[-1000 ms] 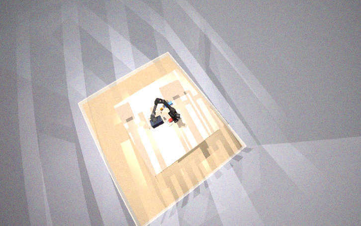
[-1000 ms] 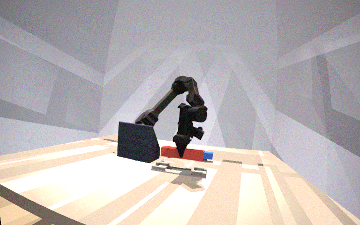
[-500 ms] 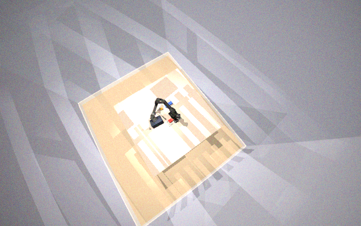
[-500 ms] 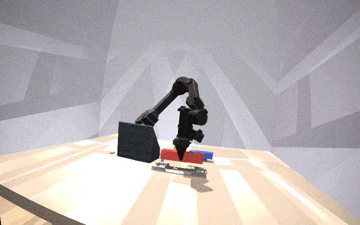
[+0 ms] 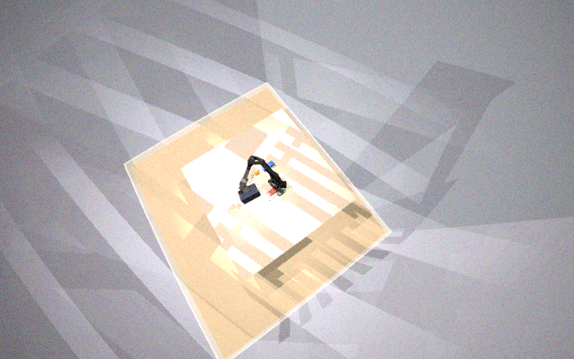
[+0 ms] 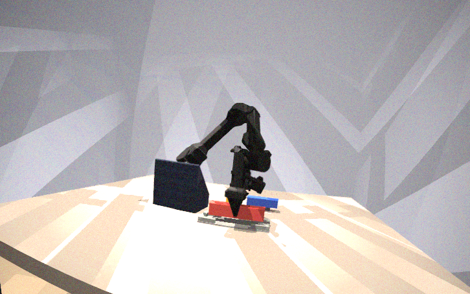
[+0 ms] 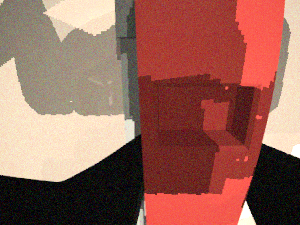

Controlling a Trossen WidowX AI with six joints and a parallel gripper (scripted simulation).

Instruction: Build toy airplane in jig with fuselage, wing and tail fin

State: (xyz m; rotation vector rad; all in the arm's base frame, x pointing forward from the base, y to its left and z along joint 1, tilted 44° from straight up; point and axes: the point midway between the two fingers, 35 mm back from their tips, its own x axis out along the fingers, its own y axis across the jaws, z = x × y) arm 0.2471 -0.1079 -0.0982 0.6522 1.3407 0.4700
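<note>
The table (image 6: 346, 249), a tan surface crossed by pale and dark bands of light, carries every item. On it stands the dark blue base block (image 6: 178, 190), from which the black arm (image 6: 221, 129) rises to an elbow and folds down again toward the work area. The red fuselage (image 6: 221, 209) is the largest task part: it lies lengthwise over the grey cradle (image 6: 239, 223), the jig whose flat plate shows beneath and in front of it; whether it is fully seated flat cannot be told from these views. The end effector (image 6: 235, 208) points straight down onto the middle of the fuselage and pinches it across its width. In the wrist view the fuselage (image 7: 199, 95) fills the centre of the frame, with a rectangular socket (image 7: 226, 117) recessed in its top face and grey cradle parts (image 7: 86, 75) visible beside it. The blue wing (image 6: 262, 201) lies on the table just behind the fuselage, apart from it. The orange tail fin (image 5: 255, 171) lies near the arm in the top view and is almost hidden elsewhere.
</note>
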